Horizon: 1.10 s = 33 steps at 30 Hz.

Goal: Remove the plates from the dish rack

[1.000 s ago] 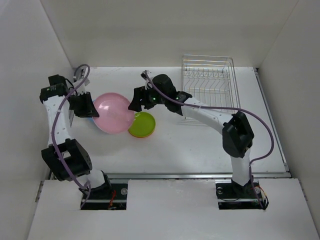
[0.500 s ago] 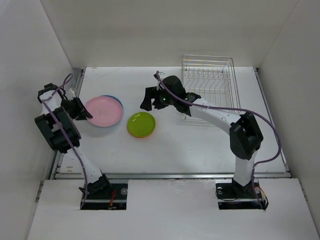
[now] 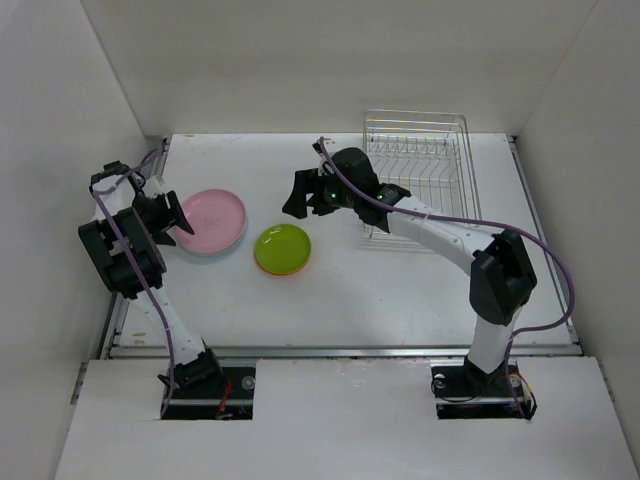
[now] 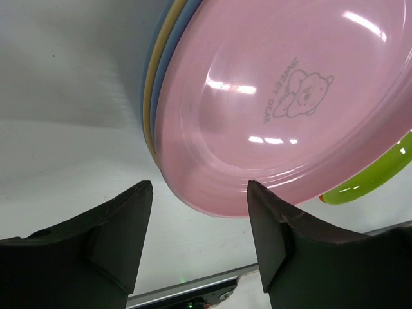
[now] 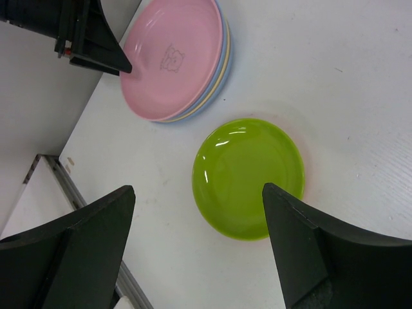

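The pink plate [image 3: 212, 219] lies flat on top of a stack with a tan and a light blue plate [image 5: 224, 61] under it, at the table's left. My left gripper [image 3: 178, 222] stands open at the stack's left rim, and the pink rim [image 4: 212, 203] reaches in between the fingertips. A lime green plate [image 3: 283, 248] lies to the right of the stack, with an orange rim [image 4: 323, 198] showing beneath it. My right gripper [image 3: 292, 200] hovers open above the green plate [image 5: 248, 177], holding nothing. The wire dish rack [image 3: 418, 165] at the back right holds no plates.
White walls close in the table on the left, back and right. A metal rail [image 3: 340, 350] runs along the near edge. The right arm's forearm [image 3: 420, 225] passes in front of the rack's near side.
My left gripper lowered the pink plate flat onto the stack and opened, letting it go. The right gripper drew back a little toward the rack, still open.
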Tool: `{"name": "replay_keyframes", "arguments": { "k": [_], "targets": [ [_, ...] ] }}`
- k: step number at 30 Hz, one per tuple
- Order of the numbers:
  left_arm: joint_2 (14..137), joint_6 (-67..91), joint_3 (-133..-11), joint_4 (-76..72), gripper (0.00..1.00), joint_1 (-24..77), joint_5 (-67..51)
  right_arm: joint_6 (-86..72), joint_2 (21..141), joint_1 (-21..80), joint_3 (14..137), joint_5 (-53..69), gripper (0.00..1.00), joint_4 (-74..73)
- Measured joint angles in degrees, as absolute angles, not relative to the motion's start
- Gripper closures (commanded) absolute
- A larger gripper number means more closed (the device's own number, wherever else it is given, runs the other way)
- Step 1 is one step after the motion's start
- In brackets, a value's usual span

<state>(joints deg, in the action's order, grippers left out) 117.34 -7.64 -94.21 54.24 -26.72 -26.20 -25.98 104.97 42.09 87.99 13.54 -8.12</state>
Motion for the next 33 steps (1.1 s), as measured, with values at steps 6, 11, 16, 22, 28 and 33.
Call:
{"name": "replay_keyframes", "arguments": {
  "k": [6,11,16,22,28,33],
  "targets": [
    [114.3,-7.5,-94.2,54.2,0.41,-26.5,-24.3,-25.9,103.5,42.1,86.7,12.8,0.14,-8.4],
    [107.2,-7.4,-93.6,54.1,0.31,-26.5,-23.6,-25.7,96.6,42.1,82.0,7.3,0.1,-9.8],
    [95.5,-7.4,-89.8,54.5,0.19,-26.5,-22.3,-25.7,83.2,42.1,74.7,-3.0,0.07,-12.1],
    [81.8,-4.3,-84.5,53.8,0.01,-27.4,-12.5,-26.0,65.9,42.1,69.0,-17.4,0.0,-19.0],
    [70.6,2.2,-76.8,50.7,0.01,-28.5,7.6,-29.1,53.1,42.0,66.2,-31.1,0.0,-30.5],
    [64.1,5.1,-70.3,48.1,0.01,-28.5,15.5,-30.5,42.0,42.0,62.7,-36.4,0.0,-36.0]
  ]
}}
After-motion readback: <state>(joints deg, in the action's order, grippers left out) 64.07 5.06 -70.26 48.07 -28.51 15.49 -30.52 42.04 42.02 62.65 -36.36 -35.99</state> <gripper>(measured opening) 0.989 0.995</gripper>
